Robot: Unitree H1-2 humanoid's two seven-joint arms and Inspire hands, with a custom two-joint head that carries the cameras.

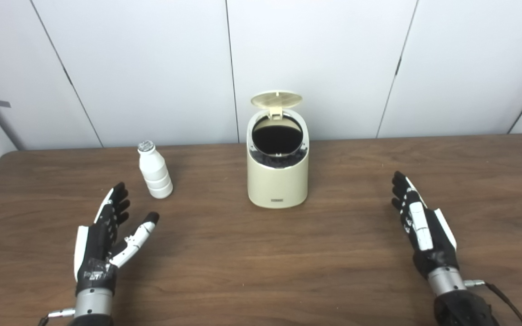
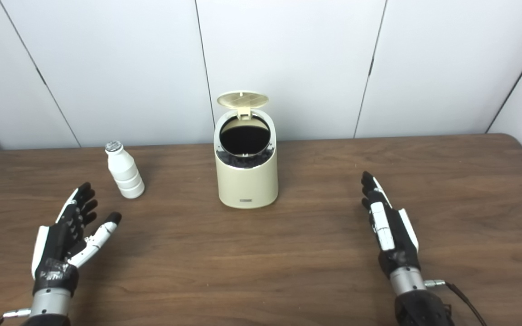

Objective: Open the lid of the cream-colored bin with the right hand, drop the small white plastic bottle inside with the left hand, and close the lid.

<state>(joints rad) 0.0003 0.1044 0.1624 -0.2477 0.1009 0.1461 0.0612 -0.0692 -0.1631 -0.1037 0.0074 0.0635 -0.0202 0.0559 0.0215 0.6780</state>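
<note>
Left robot hand (image 1: 102, 240) spread, bottle (image 1: 154, 170) upright, bin lid (image 2: 242, 99) raised.

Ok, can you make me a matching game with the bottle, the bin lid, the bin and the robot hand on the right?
Things:
1. bottle
2. lid
3. bin
4. right robot hand

States:
A. flipped up, open
B. cream body, dark inside
C. open, holding nothing, right of the bin
D. standing upright on the table, left of the bin

Pairs: 1-D, 2-A, 3-B, 4-C
</note>
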